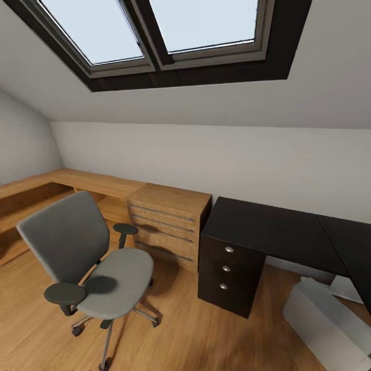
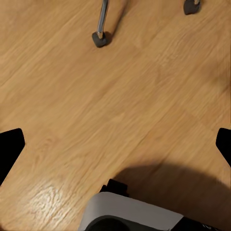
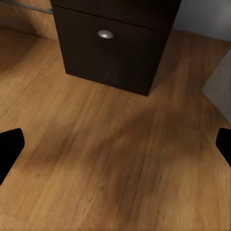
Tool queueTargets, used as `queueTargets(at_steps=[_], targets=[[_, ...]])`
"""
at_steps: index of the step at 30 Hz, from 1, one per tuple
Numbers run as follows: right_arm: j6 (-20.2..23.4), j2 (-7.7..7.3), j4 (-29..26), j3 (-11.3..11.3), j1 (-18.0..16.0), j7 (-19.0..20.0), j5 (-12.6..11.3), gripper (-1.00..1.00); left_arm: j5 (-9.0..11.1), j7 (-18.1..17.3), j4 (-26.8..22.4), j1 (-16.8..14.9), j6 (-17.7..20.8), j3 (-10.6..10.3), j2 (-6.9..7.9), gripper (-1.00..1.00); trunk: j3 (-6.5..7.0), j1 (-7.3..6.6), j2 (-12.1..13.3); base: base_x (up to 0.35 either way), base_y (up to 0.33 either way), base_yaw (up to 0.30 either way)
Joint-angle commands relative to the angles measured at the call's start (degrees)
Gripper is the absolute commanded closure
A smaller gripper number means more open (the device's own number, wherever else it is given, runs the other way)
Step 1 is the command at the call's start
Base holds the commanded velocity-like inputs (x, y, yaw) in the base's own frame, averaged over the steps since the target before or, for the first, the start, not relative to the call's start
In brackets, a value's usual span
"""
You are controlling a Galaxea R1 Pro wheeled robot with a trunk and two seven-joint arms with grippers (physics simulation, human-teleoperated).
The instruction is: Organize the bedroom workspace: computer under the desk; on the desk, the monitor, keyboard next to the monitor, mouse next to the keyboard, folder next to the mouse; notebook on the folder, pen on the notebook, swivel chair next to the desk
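The grey swivel chair [image 1: 98, 263] stands on the wood floor at the left, apart from the desk, and nothing lies on its seat. The black desk [image 1: 268, 226] runs along the back wall at the right, with its drawer block [image 3: 115, 48] at the left end. Under the desk at the lower right lies the light grey-white computer [image 1: 324, 319]. My left gripper [image 2: 115, 147] hangs open over bare floor near two chair casters [image 2: 101, 38]. My right gripper [image 3: 115, 147] is open above the floor before the drawer block. Monitor, keyboard, mouse, folder, notebook and pen are out of view.
A low light-wood shelf [image 1: 77, 180] and drawer unit [image 1: 167, 226] line the wall behind the chair, right beside the desk. Skylights [image 1: 154, 31] sit in the sloped ceiling. Wood floor [image 1: 185, 324] lies open between chair and desk. Part of my own base [image 2: 130, 211] shows below the left gripper.
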Motion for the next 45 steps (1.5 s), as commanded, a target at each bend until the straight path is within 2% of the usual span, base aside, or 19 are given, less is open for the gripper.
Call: queueTargets(at_steps=[1, 11, 18, 20, 24, 31, 45], targets=[[-0.3, 0.01, 0.1, 0.5, 0.0, -0.1, -0.5, -1.0, 0.0, 0.0, 0.1, 0.0, -0.5, 0.3, -0.04, -1.0, 0.02, 0.01, 0.0, -0.019, 0.0, 0.192], [-0.1, -0.16, 0.1, 0.5, 0.0, -0.2, -0.5, -1.0, 0.2, 0.0, 0.5, 0.0, -1.2, 0.3, 0.09, -1.0, 0.65, 0.01, 0.0, -0.203, 0.108, 0.21], [0.2, -0.68, 0.1, 0.6, 0.0, -0.1, -0.5, -1.0, 0.3, 0.0, 0.5, 0.0, -1.2, 0.3, 0.74, -1.0, 0.79, 0.01, 0.0, -0.176, 0.205, 0.258], [2.7, -0.77, 0.0, 0.6, 0.0, -0.1, -0.5, -1.0, 0.4, 0.0, 0.5, 0.0, -1.2, 0.3, 0.78, -1.0, 0.79, 0.01, 0.0, -0.028, 0.044, 0.272], [3.9, -0.78, -0.2, 0.6, 0.0, -0.1, -0.5, -1.0, 0.4, 0.0, 0.5, 0.0, -1.3, 0.4, 0.76, -1.0, 0.8, 0.01, 0.0, -0.011, 0.018, 0.177], [4.3, -0.73, -0.2, 0.6, 0.0, -0.1, -0.5, -1.0, 0.4, 0.0, 0.5, 0.0, -1.3, 0.4, 0.75, -1.0, 0.8, 0.01, 0.0, -0.002, 0.003, 0.082], [4.3, -0.68, -0.2, 0.6, 0.0, -0.2, -0.5, -1.0, 0.4, 0.3, 0.5, 0.0, -1.3, 0.4, 0.6, -1.0, 0.8, 0.01, 0.0, 0.0, 0.0, 0.264]])
